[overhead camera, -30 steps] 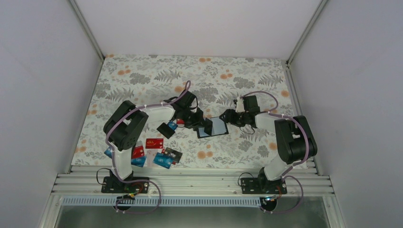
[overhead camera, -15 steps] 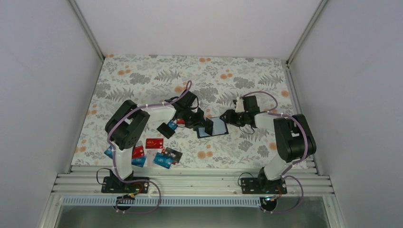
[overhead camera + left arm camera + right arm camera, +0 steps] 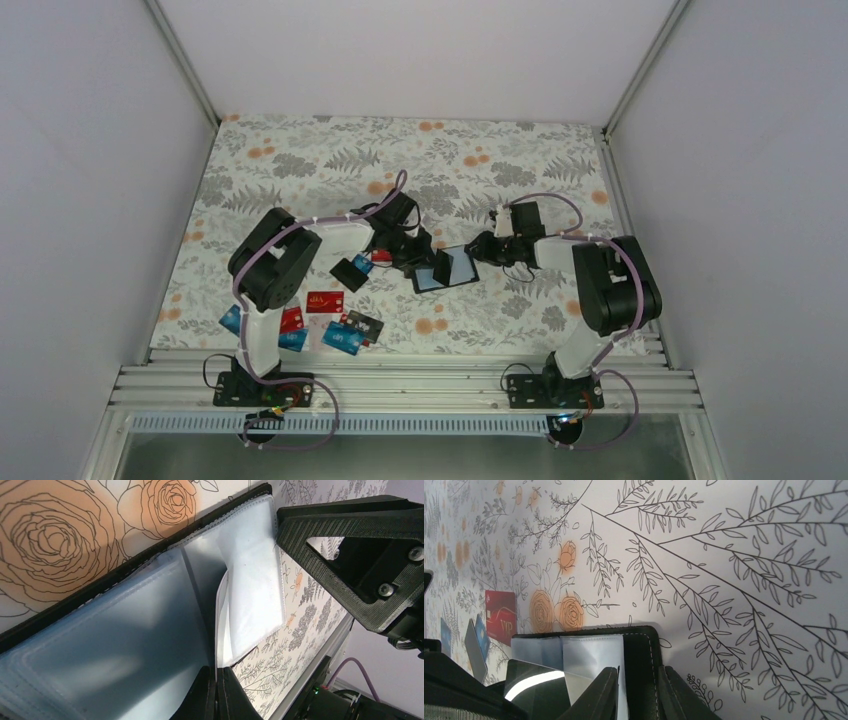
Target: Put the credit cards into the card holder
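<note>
The card holder (image 3: 455, 270) lay open near the middle of the table (image 3: 300, 160), grey-blue inside upward, between the two arms; the left end effector (image 3: 430, 266) met it from the left-edge side and the right end effector (image 3: 478, 250) from the right-edge side. In the left wrist view the left end effector (image 3: 216, 694) was pressed together, pinching a black card (image 3: 250, 595) that stood on edge over the holder's inside; the black cover rim ran along the flowered table beyond it. In the right wrist view the right end effector (image 3: 638, 672) had its fingers (image 3: 599, 695) narrowly parted, a strip of the black stitched cover (image 3: 641, 650) showing between them; whether they gripped it I cannot tell. The other credit cards (image 3: 325, 301), red and blue, lay scattered toward the near left corner, well apart from the holder; a few more (image 3: 365, 262) lay just left of the left end effector.
</note>
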You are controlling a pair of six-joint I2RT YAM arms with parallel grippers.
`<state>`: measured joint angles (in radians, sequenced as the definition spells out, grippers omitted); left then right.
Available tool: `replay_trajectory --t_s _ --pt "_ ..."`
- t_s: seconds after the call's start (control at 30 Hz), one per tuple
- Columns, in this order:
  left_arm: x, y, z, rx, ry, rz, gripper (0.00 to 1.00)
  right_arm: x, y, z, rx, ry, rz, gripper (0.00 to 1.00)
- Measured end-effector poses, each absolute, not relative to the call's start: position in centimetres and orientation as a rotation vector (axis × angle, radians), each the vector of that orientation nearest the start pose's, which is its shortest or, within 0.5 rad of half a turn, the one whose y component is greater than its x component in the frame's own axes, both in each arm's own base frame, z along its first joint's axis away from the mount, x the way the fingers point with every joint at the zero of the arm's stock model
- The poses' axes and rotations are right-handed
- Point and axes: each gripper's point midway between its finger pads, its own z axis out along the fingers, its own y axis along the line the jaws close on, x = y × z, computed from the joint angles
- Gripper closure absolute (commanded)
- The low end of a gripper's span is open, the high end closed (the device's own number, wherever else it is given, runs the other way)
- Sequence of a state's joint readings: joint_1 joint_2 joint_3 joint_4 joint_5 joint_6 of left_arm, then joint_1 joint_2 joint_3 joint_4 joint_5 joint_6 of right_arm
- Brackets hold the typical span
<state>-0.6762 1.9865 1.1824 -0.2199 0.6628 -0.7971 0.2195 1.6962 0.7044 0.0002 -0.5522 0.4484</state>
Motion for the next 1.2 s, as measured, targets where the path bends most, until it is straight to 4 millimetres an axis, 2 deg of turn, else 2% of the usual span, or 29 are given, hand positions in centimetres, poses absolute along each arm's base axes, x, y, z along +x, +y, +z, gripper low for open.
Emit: replay_trajectory --t_s 0.4,0.83,1.2 --pt "28.7 -36.5 4.1 0.082 2.899 -1.296 0.98 32.7 16.5 1.5 0.085 2.622 0.955 0.8" --pt "28.7 -36.5 3.5 0.041 2.875 -1.32 0.98 31.0 16.3 1.5 0.104 2.618 0.971 0.8" --pt "28.8 -36.3 3.1 0.033 2.861 -1.317 0.98 30.7 16.4 1.5 0.109 2.61 0.964 0.8"
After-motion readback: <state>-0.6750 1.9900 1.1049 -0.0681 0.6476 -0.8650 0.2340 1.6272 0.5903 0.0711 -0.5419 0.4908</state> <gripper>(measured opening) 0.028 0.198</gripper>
